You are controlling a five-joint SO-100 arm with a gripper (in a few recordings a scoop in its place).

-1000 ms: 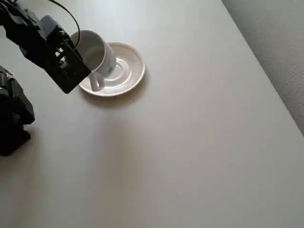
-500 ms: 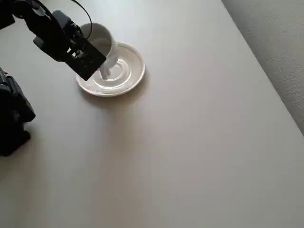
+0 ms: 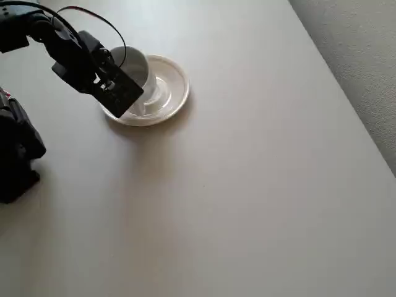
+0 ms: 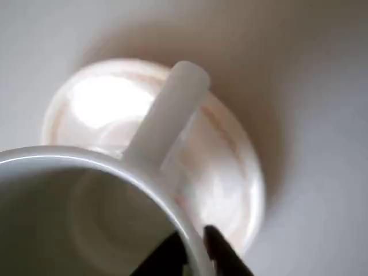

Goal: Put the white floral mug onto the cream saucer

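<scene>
gripping the white floral mug (image 3: 131,67) by its rim, the gripper (image 3: 117,83) sits over the left half of the cream saucer (image 3: 170,93) in the overhead view, its black body covering part of the saucer's left edge. the mug is over the saucer's left and upper part, its open mouth facing up; whether its base touches the saucer cannot be told from above. in the wrist view the mug (image 4: 86,213) fills the lower left, plain white inside, and its loop handle (image 4: 167,118) reaches up and to the right across the saucer (image 4: 230,190), which lies beneath and beyond the mug, blurred and glossy with a bright glare on its left part. the gripper (image 4: 192,250) is closed on the mug's wall, one dark finger inside the rim and one dark finger (image 4: 221,250) outside it, at the bottom of the wrist view just right of the mug's mouth. the saucer rests on a pale table (image 3: 247,185); the arm's dark base (image 3: 18,154) stands well to the lower left of the saucer in the overhead view. a thin cable (image 3: 93,15) arcs above the gripper, up and left of the saucer.
</scene>
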